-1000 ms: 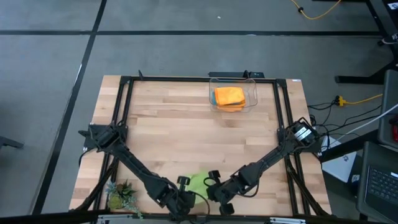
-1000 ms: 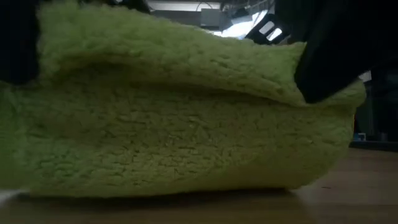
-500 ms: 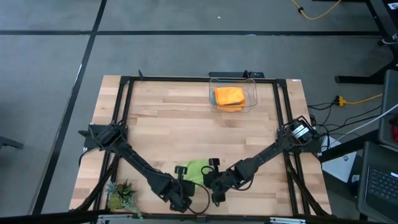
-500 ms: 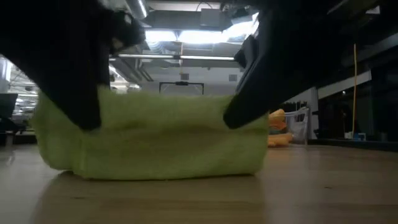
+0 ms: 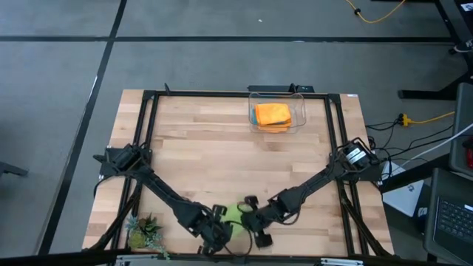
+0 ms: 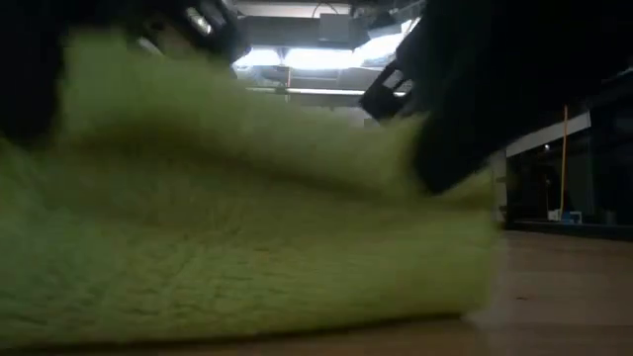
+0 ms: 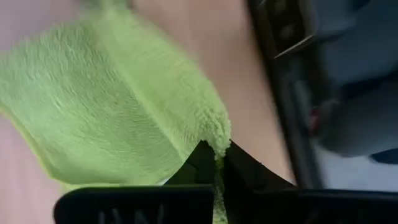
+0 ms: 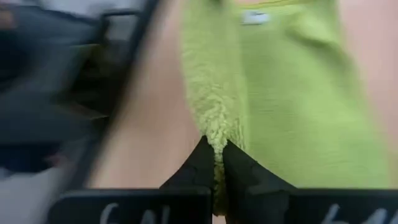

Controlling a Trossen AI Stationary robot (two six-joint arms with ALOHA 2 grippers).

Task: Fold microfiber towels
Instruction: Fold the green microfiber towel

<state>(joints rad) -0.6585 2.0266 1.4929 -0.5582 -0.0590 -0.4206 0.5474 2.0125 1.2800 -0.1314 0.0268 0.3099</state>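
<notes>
Both grippers, left gripper [image 5: 220, 230] and right gripper [image 5: 250, 219], are clamped on edges of the lime green towel [image 5: 233, 214], near the small plant [image 5: 144, 231]. If one pinch slips, the fold would likely land crooked or bunch.

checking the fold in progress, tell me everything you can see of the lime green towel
The lime green towel is a small fluffy microfiber cloth with a looped pile and a small white tag near one edge. It lies doubled over on the wooden table at its near edge, between the two arms. The left gripper and the right gripper are each shut on an edge of it, pinching the folded layers.
</notes>
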